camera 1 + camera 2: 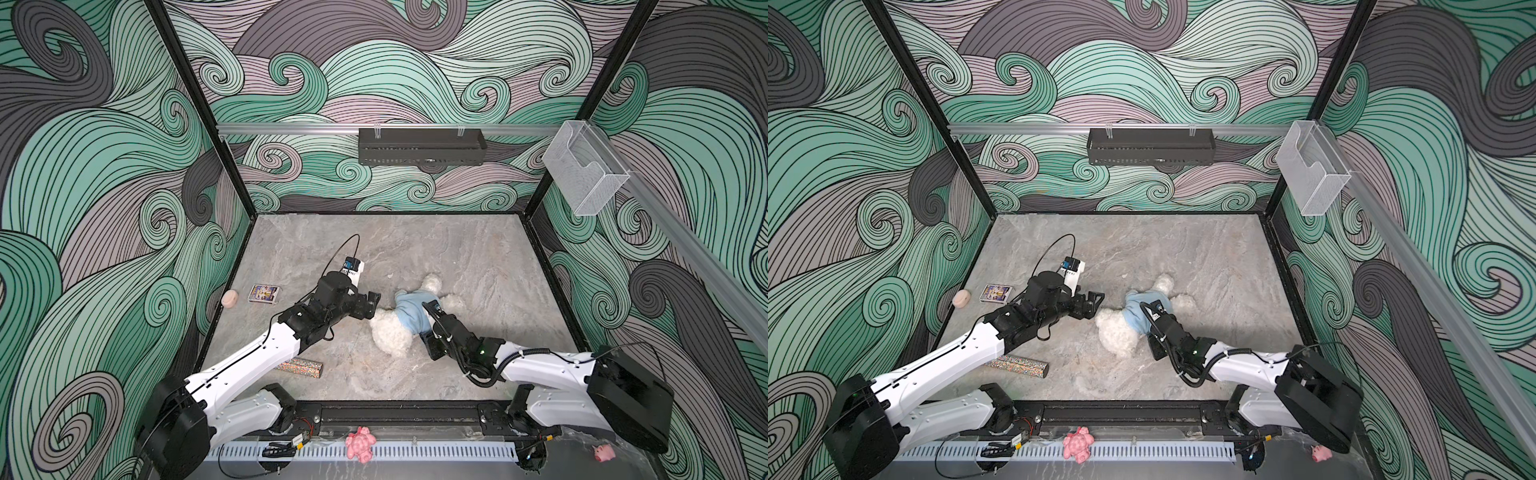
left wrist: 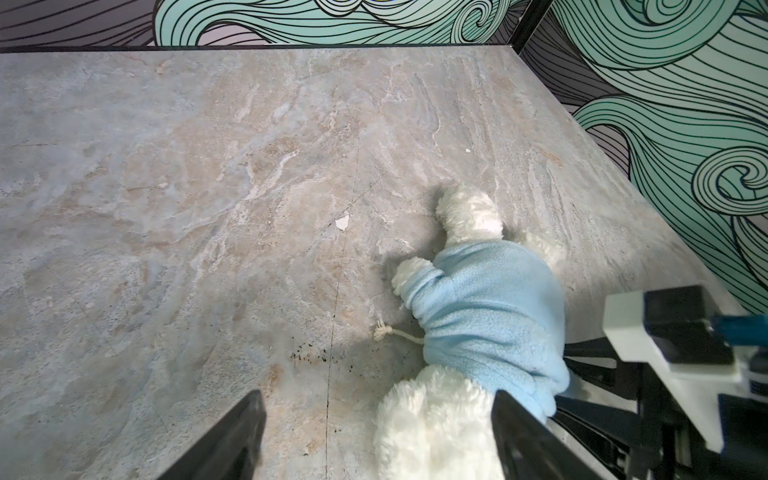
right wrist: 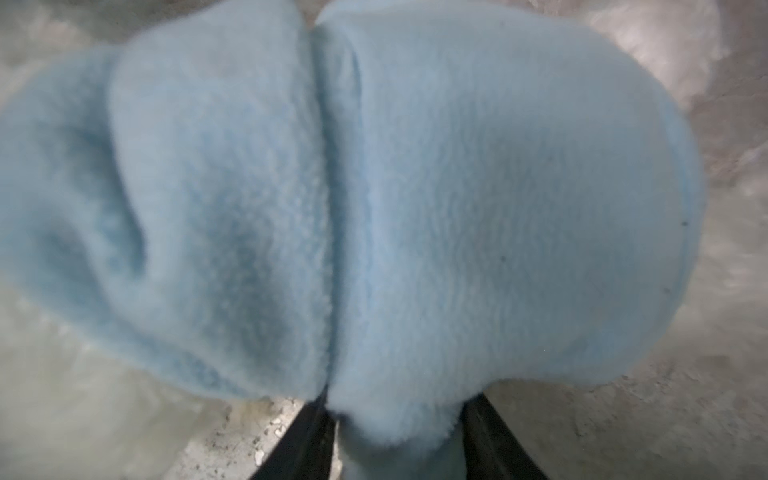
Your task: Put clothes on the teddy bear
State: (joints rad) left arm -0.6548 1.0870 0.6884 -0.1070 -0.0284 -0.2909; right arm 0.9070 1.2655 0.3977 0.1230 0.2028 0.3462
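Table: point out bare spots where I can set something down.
Free: the far strip between back wall and teddy bear; the right side between bear and right wall; the near middle between glitter bar and right arm. Crowded: left edge with peach lump, card box, left arm; centre around the bear.

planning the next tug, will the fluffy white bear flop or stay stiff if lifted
Probably floppy: the fluffy white plush teddy bear lies slumped, limbs splayed. Its light blue fleece top bunches in folds, so likely stretches first.
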